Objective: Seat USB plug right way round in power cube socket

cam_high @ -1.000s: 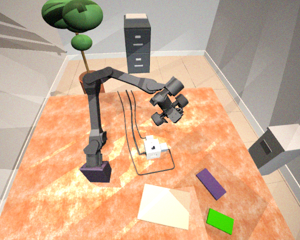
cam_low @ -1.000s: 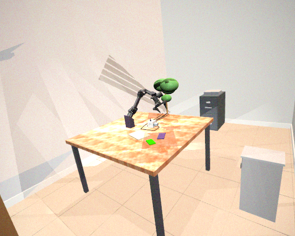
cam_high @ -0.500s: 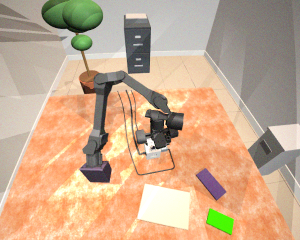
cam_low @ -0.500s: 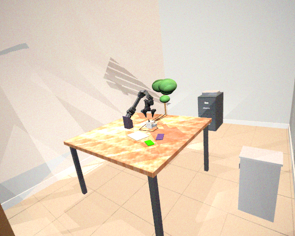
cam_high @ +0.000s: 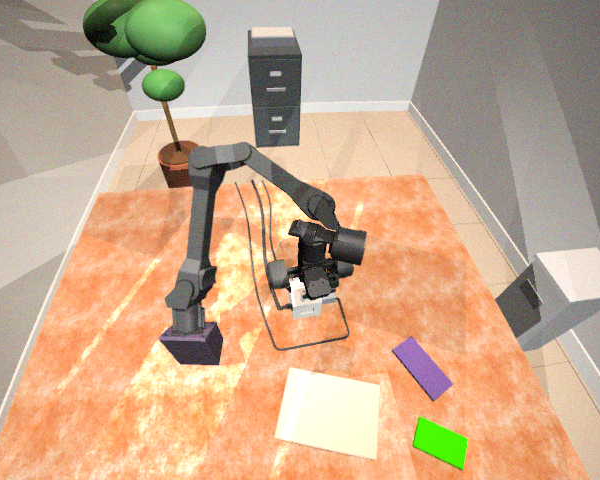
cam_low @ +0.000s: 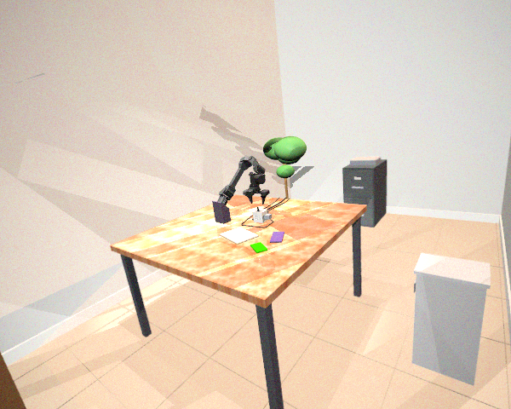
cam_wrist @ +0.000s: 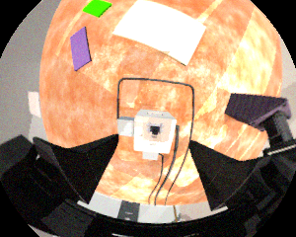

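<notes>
The white power cube [cam_high: 306,310] [cam_low: 258,216] [cam_wrist: 142,144] stands on the table. The dark USB plug [cam_low: 258,209] [cam_wrist: 154,130] stands up from the socket on its top. Which way round it sits and how deep are too small to tell. My gripper [cam_low: 257,203] [cam_wrist: 155,141] is open and empty, pointing down above the cube. In the wrist view its fingers lie on either side of the cube, with the plug roughly midway between them. In the top view the gripper hides the plug and part of the cube's top.
A pale block [cam_wrist: 125,126] sticks out from the cube's side. Dark cables run behind the cube, and one cable [cam_high: 313,343] [cam_wrist: 155,80] loops around it. A cream folder [cam_high: 336,413], purple slab [cam_high: 422,367] and green slab [cam_high: 440,443] lie beyond the loop.
</notes>
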`<action>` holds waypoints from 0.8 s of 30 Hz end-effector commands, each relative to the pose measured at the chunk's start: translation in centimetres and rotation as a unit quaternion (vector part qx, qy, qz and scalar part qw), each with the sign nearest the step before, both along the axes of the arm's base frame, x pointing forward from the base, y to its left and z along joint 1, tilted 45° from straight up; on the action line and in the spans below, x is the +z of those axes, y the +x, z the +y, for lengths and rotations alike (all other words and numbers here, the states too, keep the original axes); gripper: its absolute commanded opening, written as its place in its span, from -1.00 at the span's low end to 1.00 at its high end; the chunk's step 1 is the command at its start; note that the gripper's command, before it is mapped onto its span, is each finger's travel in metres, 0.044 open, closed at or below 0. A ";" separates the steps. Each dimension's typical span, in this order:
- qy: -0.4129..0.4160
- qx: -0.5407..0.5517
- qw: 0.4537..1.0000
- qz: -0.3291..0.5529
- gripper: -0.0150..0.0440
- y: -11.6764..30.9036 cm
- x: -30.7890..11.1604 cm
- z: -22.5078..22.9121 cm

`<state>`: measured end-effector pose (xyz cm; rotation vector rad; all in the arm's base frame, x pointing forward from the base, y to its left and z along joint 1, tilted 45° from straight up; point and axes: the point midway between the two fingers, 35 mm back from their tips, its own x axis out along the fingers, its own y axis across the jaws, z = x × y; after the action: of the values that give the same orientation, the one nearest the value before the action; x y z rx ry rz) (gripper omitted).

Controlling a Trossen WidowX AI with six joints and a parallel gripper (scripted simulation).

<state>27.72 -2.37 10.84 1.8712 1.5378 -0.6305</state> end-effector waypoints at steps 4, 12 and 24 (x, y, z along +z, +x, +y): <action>-0.001 0.000 1.000 0.003 1.00 0.1 -0.6 0.5; -0.001 0.000 1.000 0.002 1.00 0.2 -1.1 1.0; -0.001 0.000 1.000 0.002 1.00 0.5 -1.9 1.8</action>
<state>28.14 -0.89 9.14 1.8631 1.5369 -0.6357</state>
